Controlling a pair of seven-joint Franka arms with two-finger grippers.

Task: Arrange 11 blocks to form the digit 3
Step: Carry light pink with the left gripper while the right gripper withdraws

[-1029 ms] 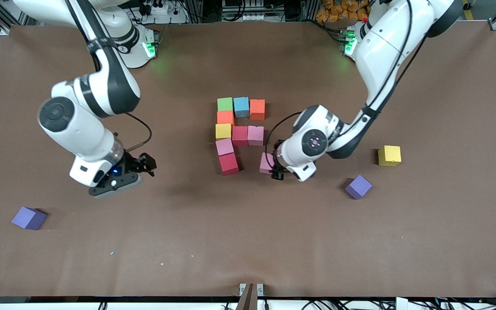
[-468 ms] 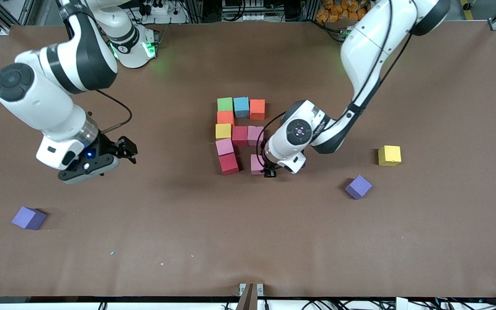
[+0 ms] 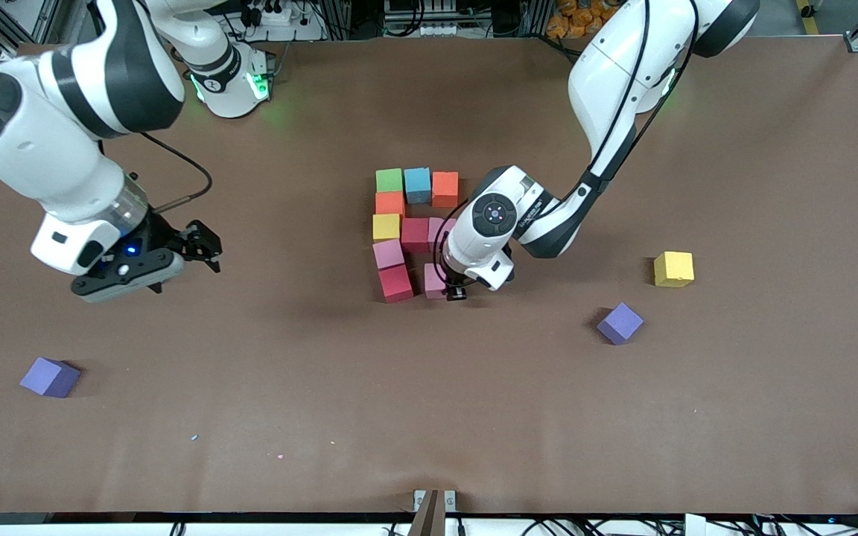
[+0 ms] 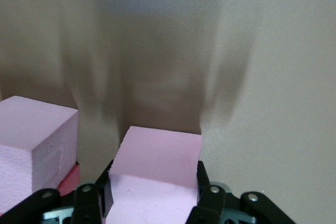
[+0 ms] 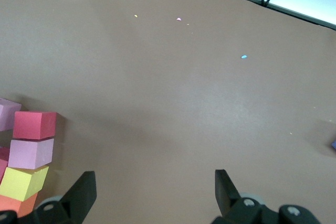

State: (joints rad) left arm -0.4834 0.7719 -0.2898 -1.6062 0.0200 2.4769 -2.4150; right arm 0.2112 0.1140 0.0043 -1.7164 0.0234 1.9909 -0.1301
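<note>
The digit 3 is a partial figure of blocks mid-table: green [image 3: 389, 179], blue [image 3: 417, 184] and orange [image 3: 445, 188] in the row farthest from the camera, then an orange block [image 3: 389, 202], yellow [image 3: 386, 226], red [image 3: 415, 234] and a half-hidden pink [image 3: 439, 227], then pink [image 3: 388, 254] and red [image 3: 396, 283]. My left gripper [image 3: 447, 287] is shut on a pink block [image 3: 433, 281], low beside that nearest red block, a small gap apart. In the left wrist view the pink block [image 4: 160, 150] fills the left gripper [image 4: 154, 186]. My right gripper [image 3: 194, 246] hangs open and empty.
Loose blocks lie apart: a yellow one [image 3: 673, 269] and a purple one [image 3: 620, 322] toward the left arm's end, another purple one [image 3: 50, 377] toward the right arm's end, nearer the camera. The right wrist view shows the figure's red block [image 5: 34, 124] beside bare table.
My left gripper has carried the pink block sideways toward the nearest red block of the figure. The right arm has swung away toward its own end of the table, gripper still open.
</note>
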